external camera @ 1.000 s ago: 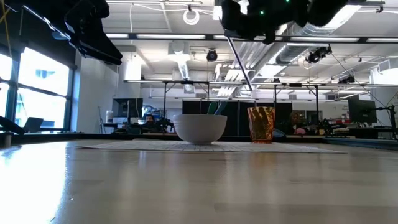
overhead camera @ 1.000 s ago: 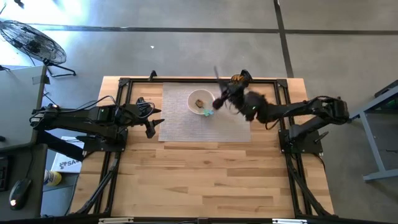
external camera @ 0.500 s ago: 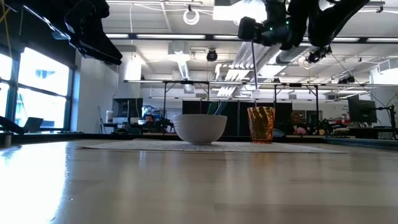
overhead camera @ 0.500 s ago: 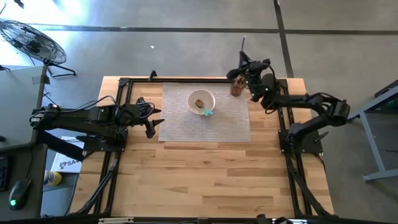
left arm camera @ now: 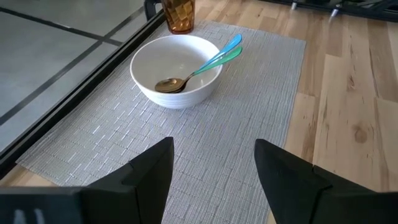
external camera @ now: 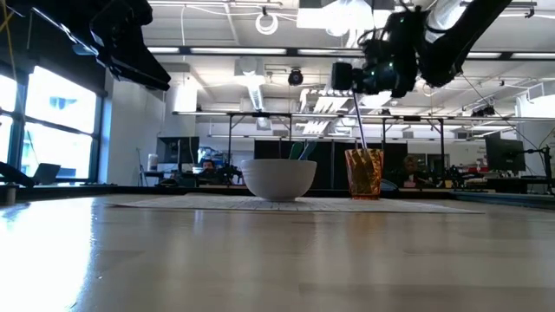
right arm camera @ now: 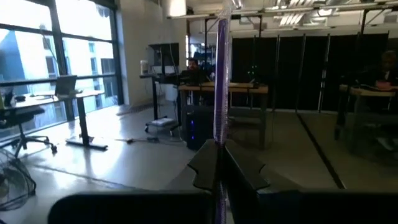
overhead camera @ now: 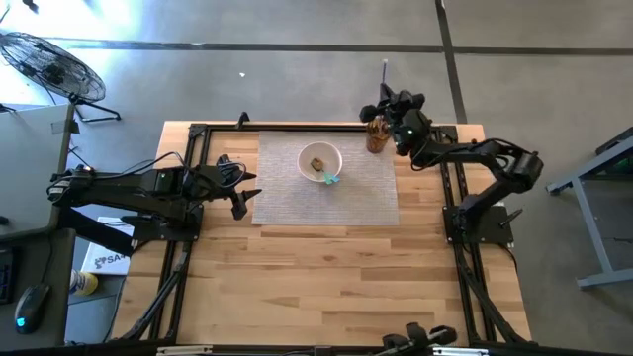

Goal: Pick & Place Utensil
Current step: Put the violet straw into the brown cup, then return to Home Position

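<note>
My right gripper [overhead camera: 393, 109] hovers over the amber cup [overhead camera: 376, 136] at the grey mat's far right corner, shut on a long thin utensil [external camera: 358, 126] that stands almost upright. The utensil's lower end [external camera: 364, 154] dips into the amber cup [external camera: 364, 175]. A white bowl [overhead camera: 319, 162] sits on the mat and holds two spoons [left arm camera: 211, 60] with teal and blue handles leaning on its rim. My left gripper [left arm camera: 214, 171] waits open, above the mat's left edge [overhead camera: 240, 195]. My right gripper pinches the utensil's shaft [right arm camera: 220, 134] between its two fingers [right arm camera: 245, 171]. The fingers lie level and across the shaft, coming from the table's right. The utensil is near upright, its upper end [right arm camera: 222, 18] above the fingers. I cannot tell whether it touches the cup.
The woven grey mat [overhead camera: 366, 203] covers the table's far middle. A black frame rail [overhead camera: 297, 127] runs along the far edge, and arm bases stand left and right. Bare wood [overhead camera: 326, 282] fills the near half. A fan [overhead camera: 49, 64] stands on the floor beyond the table.
My right gripper has swung from above the mat beside the bowl toward the far right corner, over the amber cup. It has turned the utensil from slanted to almost upright, then come down, so the utensil's lower end now sits inside the cup.
</note>
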Robot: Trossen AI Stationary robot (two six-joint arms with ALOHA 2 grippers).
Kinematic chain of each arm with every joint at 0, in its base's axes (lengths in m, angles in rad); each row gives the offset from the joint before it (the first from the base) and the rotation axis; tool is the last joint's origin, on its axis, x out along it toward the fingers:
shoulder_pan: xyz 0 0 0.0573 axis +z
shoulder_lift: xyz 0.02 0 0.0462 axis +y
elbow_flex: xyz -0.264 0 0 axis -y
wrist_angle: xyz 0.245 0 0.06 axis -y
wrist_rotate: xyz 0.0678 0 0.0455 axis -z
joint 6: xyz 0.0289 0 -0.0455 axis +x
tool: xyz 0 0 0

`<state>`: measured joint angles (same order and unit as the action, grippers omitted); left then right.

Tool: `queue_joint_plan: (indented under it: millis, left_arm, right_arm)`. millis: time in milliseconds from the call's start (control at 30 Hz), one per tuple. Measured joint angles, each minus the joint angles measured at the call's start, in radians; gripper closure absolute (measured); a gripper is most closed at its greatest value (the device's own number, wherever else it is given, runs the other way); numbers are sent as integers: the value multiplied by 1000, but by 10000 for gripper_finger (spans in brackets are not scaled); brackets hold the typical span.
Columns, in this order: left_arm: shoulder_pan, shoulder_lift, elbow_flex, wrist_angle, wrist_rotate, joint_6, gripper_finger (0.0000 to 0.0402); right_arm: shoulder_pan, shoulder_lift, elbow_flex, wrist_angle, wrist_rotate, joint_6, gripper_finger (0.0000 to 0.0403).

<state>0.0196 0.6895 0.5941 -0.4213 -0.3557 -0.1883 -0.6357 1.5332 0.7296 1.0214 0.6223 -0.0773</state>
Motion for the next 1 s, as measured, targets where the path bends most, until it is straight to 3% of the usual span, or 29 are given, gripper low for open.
queue_joint_plan:
  millis: [367, 767, 1000]
  left_arm:
    - [0, 0, 0, 0, 0, 0, 181]
    - [0, 0, 0, 0, 0, 0, 181]
    - [0, 0, 0, 0, 0, 0, 181]
  right_arm:
    - [15, 59, 0, -80, 48, 77, 372]
    - [25, 59, 0, -151, 24, 122, 350]
    - [73, -56, 0, -215, 25, 73, 331]
